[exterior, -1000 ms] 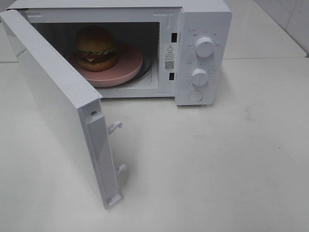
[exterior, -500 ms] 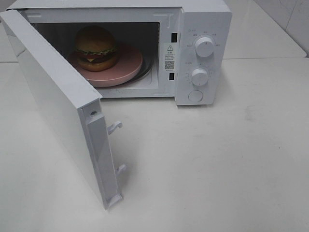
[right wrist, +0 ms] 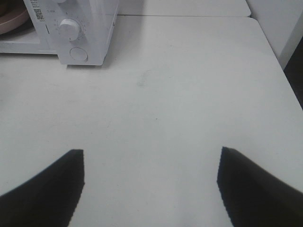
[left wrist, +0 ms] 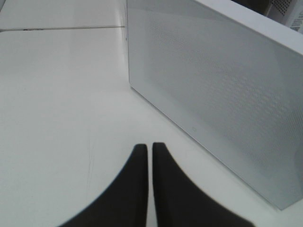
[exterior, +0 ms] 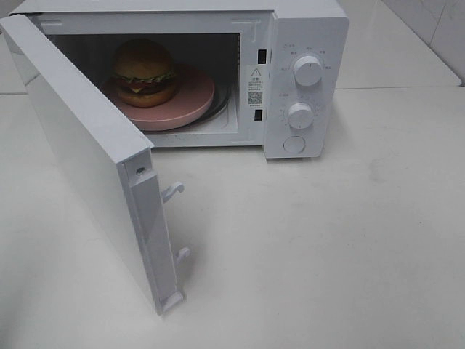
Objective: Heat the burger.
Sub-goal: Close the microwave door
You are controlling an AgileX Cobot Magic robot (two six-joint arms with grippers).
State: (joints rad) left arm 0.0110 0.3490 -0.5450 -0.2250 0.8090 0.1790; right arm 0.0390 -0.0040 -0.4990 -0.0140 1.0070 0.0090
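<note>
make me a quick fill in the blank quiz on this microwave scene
1. The burger sits on a plate ____ the microwave.
2. The door is swung ____.
3. The left hand is ____, its tips pressed together on nothing.
4. The right hand is ____, its tips spread wide above the table.

Missing words: inside; open; shut; open

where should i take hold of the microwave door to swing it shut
Take the door at its free edge, the end with the latch hooks, farthest from where it pivots. Come from its flat outer face, where the shut left gripper is. That face shows no handle, so pressing likely beats pinching.
</note>
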